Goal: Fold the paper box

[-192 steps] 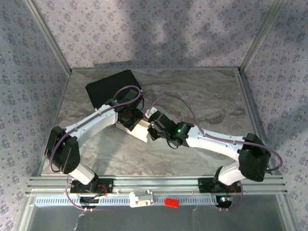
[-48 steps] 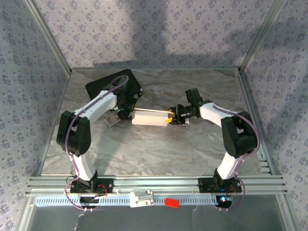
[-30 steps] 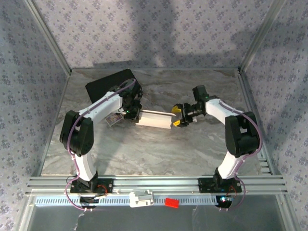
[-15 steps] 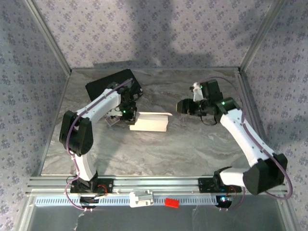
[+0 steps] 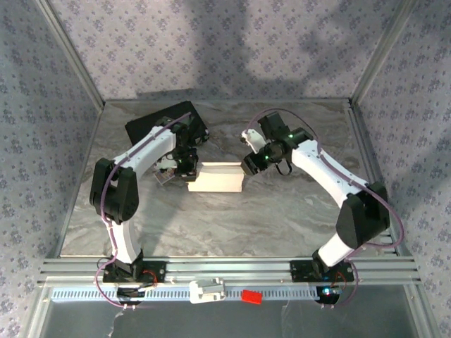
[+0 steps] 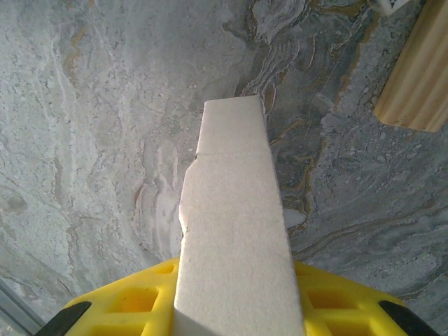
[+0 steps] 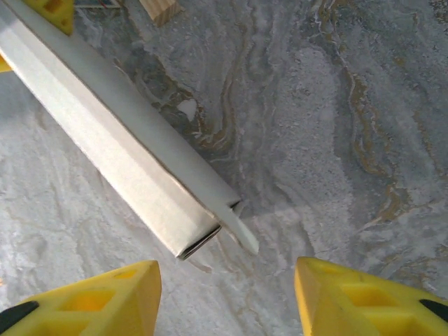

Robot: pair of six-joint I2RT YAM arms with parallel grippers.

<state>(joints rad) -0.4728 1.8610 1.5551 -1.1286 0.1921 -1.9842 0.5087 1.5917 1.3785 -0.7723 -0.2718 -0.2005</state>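
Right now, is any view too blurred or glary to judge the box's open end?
Right wrist: sharp, evenly lit; the box end reads clearly. Left wrist: box close to the lens, soft and grainy. Top: no glare, box washed white, soft shadows on back wall.

White paper box (image 5: 220, 177); grey marbled table (image 5: 282, 211); black case (image 5: 151, 125); floral-print walls (image 5: 211, 49).

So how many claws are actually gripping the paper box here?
1. The left claw is clamped on one end of the paper box; the right claw is open near its other end, not touching it.
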